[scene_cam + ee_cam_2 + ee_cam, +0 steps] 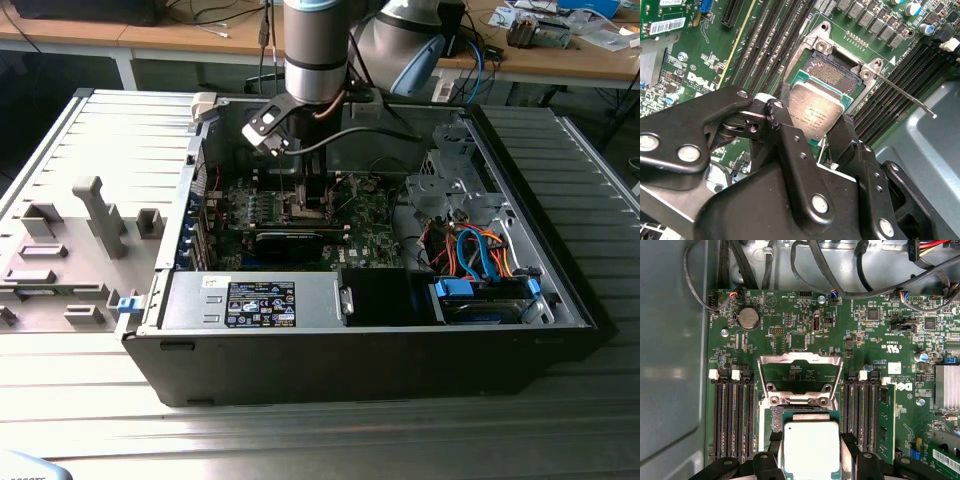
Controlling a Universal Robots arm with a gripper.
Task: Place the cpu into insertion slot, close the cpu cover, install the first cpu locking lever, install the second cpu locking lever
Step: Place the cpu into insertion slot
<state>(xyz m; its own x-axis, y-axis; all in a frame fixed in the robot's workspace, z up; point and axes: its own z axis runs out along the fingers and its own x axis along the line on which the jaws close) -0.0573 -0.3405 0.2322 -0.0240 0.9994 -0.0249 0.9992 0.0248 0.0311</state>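
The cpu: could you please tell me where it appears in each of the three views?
Exterior view: it cannot be made out; the gripper reaches down to the green board mid-case.
Second wrist view: the cpu is held by the gripper, partly over the insertion slot.
First wrist view: held just before the raised cpu cover.
Shared landmark: the long black memory slots flanking it in both wrist views.

The exterior view looks down at an angle into the open computer case (350,350), taking in the ribbed surface (100,420) and the arm (315,50) at upper centre. Both wrist views sit close over the motherboard (805,330), the first wrist view squarely, the second wrist view obliquely past the tool (815,116); they share the cpu (811,450) and insertion slot (832,67).
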